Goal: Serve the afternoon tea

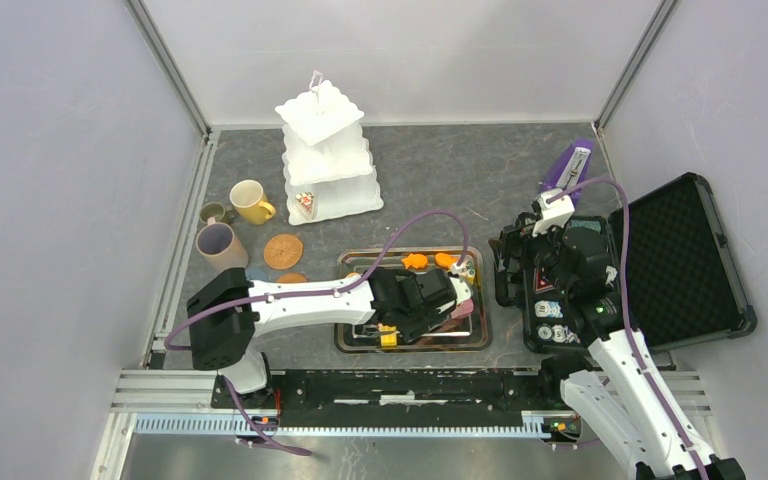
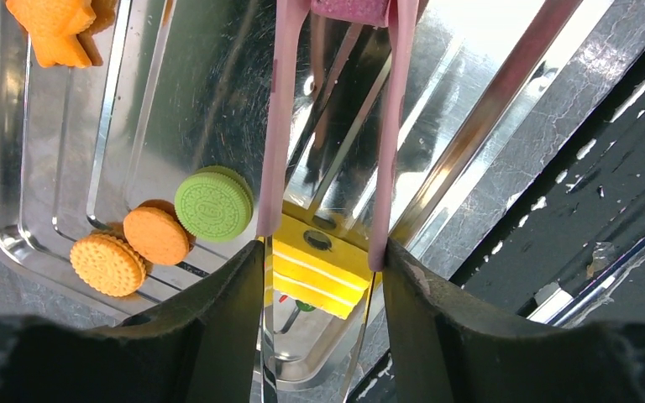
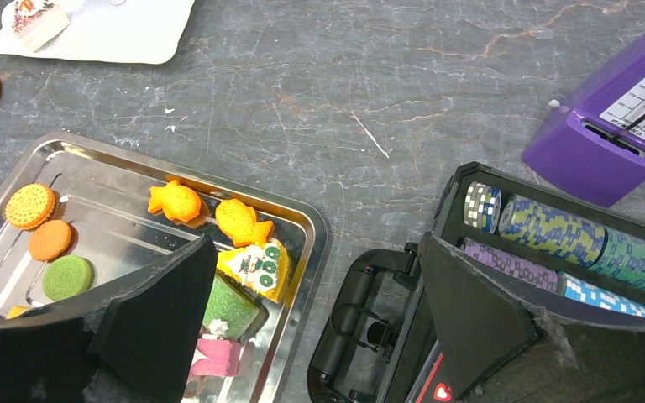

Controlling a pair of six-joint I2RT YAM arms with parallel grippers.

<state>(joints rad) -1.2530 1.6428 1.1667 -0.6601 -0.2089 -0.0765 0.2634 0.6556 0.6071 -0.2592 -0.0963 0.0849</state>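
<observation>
My left gripper [image 2: 321, 252] [image 1: 440, 297] is low over the steel tray [image 1: 350, 262], shut on pink-armed tongs [image 2: 274, 126] that reach away from it. Something pink [image 2: 348, 8] sits between the tongs' far ends, cut off by the frame edge. A yellow layered cake [image 2: 319, 273] lies under the tongs. Green [image 2: 214, 204] and orange biscuits [image 2: 158, 235] lie to their left. Fish-shaped [image 3: 175, 201], kiwi-topped [image 3: 256, 267], green [image 3: 231, 306] and pink cakes [image 3: 210, 357] fill the tray's right end. The white tiered stand [image 1: 325, 150] holds one cake slice [image 1: 305, 205]. My right gripper [image 3: 315, 243] [image 1: 516, 265] hangs open.
Yellow [image 1: 250, 202], beige-lilac [image 1: 220, 245] and small green [image 1: 215, 212] mugs stand left of the stand, beside a woven coaster [image 1: 283, 251]. The open black case [image 1: 680, 260] with poker chips [image 3: 546, 231] lies right of the tray. A purple metronome [image 1: 570, 165] stands behind it.
</observation>
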